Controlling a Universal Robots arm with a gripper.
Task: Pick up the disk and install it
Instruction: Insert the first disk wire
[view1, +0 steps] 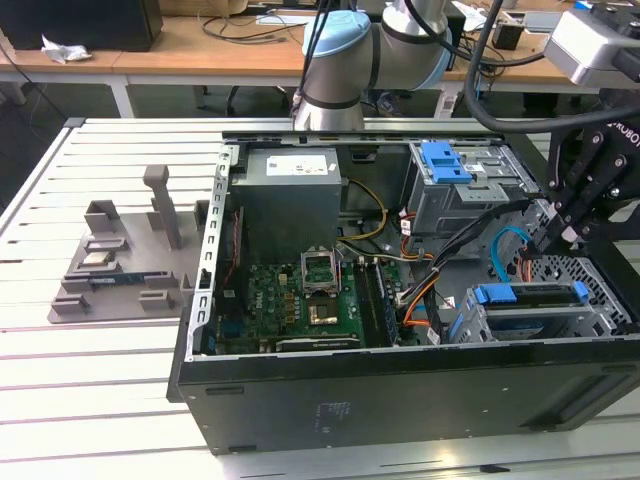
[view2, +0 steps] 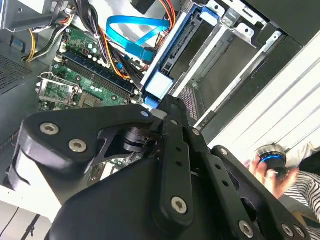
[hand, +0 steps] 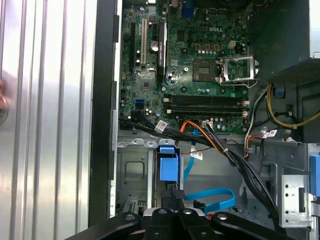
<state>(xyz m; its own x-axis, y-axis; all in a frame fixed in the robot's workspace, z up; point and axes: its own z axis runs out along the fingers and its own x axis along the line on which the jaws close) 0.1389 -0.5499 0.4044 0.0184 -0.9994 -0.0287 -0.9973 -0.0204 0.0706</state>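
One disk (view1: 530, 296): seated in drive bay, blue bracket showing.
Tool (view1: 548, 238): just above disk, fingers together, holding nothing.
Care: press squarely, avoid blue cable (view1: 510, 245) beside disk.

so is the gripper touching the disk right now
Cannot tell. In the exterior view the gripper hangs just above the disk seated in its bay, but the fingertips' ends are hard to separate from the cage behind. Neither wrist view shows a gap or contact plainly.

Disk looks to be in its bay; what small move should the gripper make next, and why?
Probably a gentle push on the blue bracket end to seat it: the disk lies in the bay, and the shut gripper hangs close by.
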